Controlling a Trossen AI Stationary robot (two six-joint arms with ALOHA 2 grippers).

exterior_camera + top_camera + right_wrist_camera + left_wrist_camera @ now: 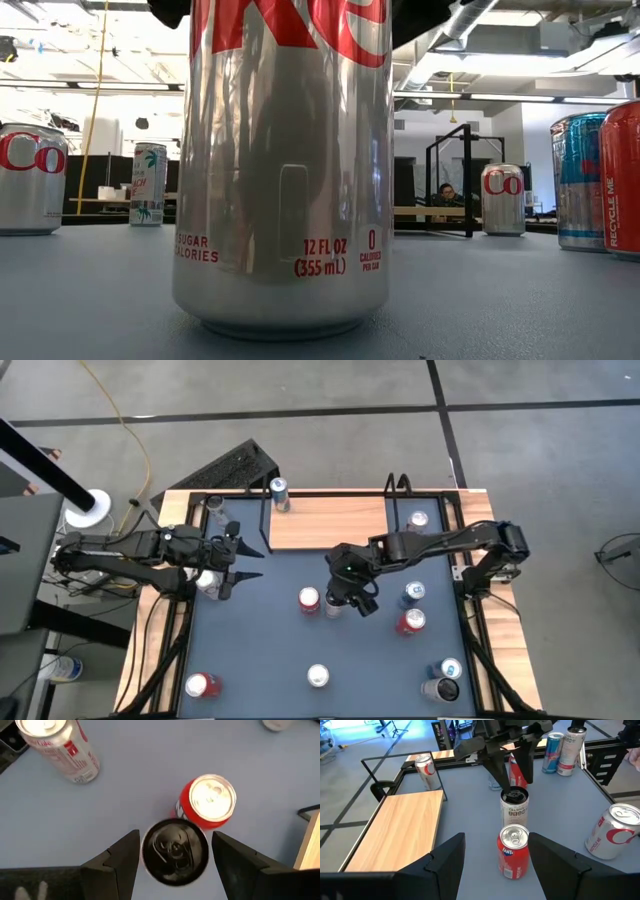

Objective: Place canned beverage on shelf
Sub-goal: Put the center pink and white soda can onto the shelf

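— So, which step?
— Looks like the grasp, not yet closed. Seeing the right gripper (345, 598) poised over the dark-topped can (175, 851) near the middle of the tabletop (260, 650), fingers apart, one on either side of the rim, with a sliver of gap showing each side. Judged as straddling, not clamped.
— And the other arm?
— Waiting near the tabletop's left edge: left gripper (258, 562) with fingers apart, nothing between them.
— Anything crowding the target?
— Yes, a red Fanta can (513, 852) just beside it, on the side toward the left edge. Near enough to get nudged by a finger, probably.
— Next move, then?
— Likely this: settle a little lower, close squarely on the can's wall, lift straight up clear of the Fanta can, carry toward the far edge, set down upright on the shelf (330, 525). Worth keeping the can level on the way, and clearing the black rail before lowering.
— Room up there?
— Plenty. Bare wood across the middle of the board. Only a silver can (280, 492) at the far left corner, and cannot tell whether on the board or just off it.
— And inside the cans?
— Cannot tell. Tab lying flat on the Fanta can, so probably sealed; too dark to judge on the target's top. Best handled as full and heavy
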